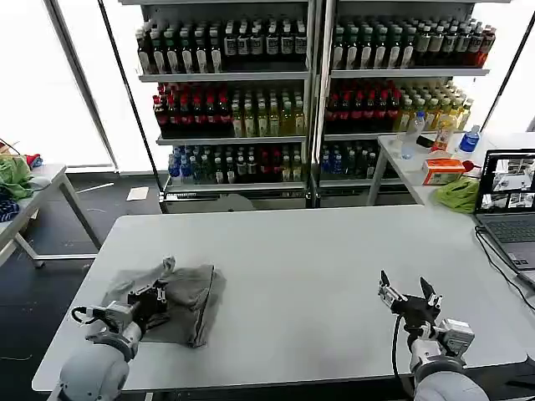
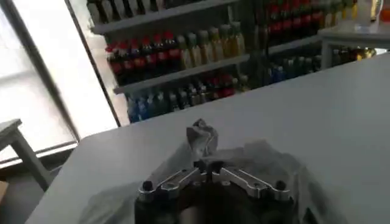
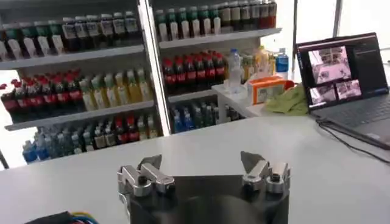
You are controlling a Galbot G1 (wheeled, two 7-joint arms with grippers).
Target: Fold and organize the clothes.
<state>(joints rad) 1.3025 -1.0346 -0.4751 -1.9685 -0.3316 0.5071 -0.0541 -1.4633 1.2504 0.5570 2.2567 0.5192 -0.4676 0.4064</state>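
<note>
A light grey T-shirt (image 1: 188,301) lies bunched and partly folded on the left part of the white table (image 1: 301,259). My left gripper (image 1: 156,296) is at the middle of the shirt, toward its far side, shut on a fold of the cloth. In the left wrist view its fingers (image 2: 192,167) meet at the tips, and a pinched peak of the T-shirt (image 2: 201,137) rises just beyond the left gripper (image 2: 207,167). My right gripper (image 1: 408,296) hovers open over bare table at the front right, far from the shirt. The right gripper (image 3: 200,163) holds nothing between its spread fingers.
A laptop (image 1: 510,200) with a trailing cable sits at the table's right edge. Behind it a side table holds a green cloth (image 1: 458,194), an orange box (image 1: 441,171) and bottles. Drink shelves (image 1: 309,92) line the back. Another small table (image 1: 33,196) stands far left.
</note>
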